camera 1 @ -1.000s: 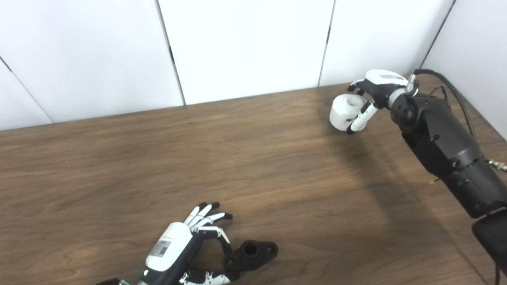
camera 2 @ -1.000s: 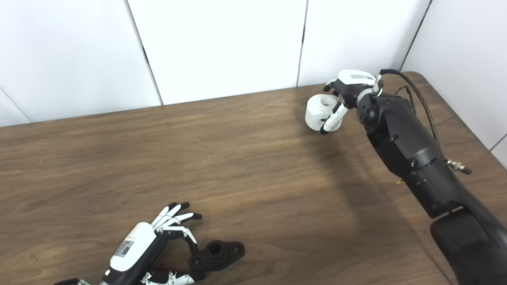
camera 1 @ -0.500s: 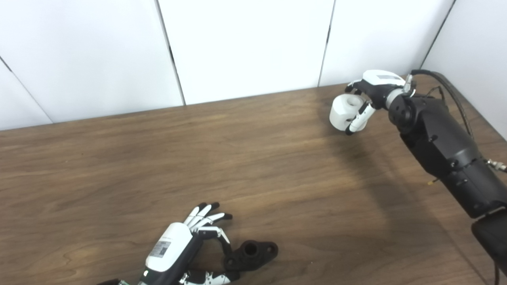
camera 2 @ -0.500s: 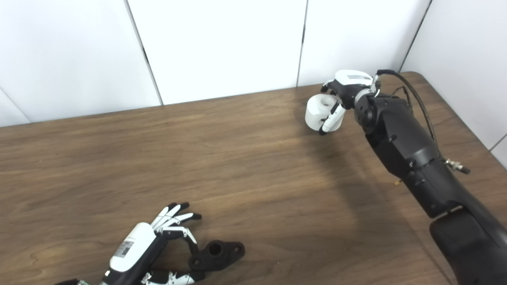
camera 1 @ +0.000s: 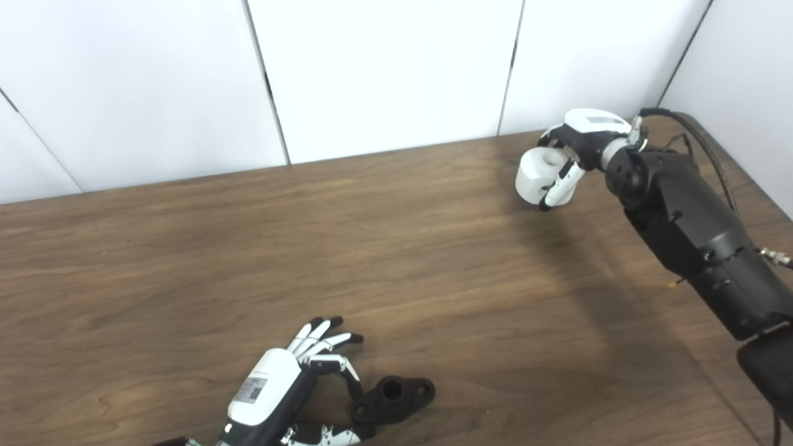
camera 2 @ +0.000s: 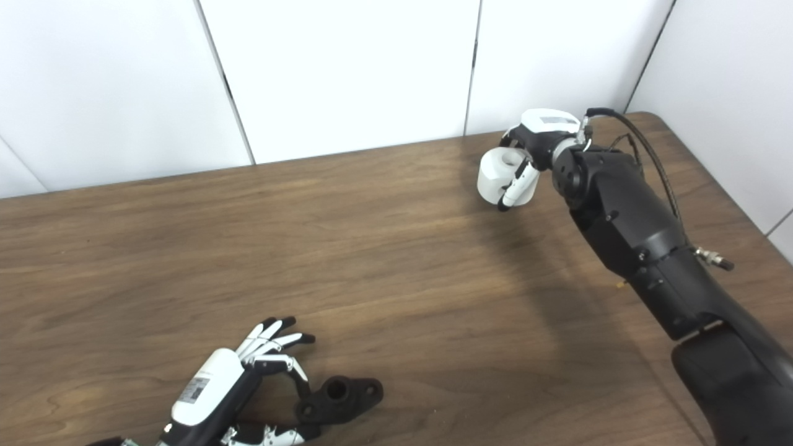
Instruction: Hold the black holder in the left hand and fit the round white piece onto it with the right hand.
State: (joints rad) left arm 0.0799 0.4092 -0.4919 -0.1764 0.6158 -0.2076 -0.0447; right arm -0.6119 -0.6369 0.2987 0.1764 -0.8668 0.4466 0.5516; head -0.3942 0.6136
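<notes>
Black holder (camera 1: pixel 393 399) on the table's (camera 1: pixel 396 260) near edge; round white piece (camera 1: pixel 540 175) far right — well apart, not yet fitted.
Right hand (camera 1: pixel 573 155) has its fingers wrapped round the piece. Left hand (camera 1: pixel 291 387) touches the holder, fingers part spread — firm grip unclear, thumb side cut off at the frame's bottom.
</notes>
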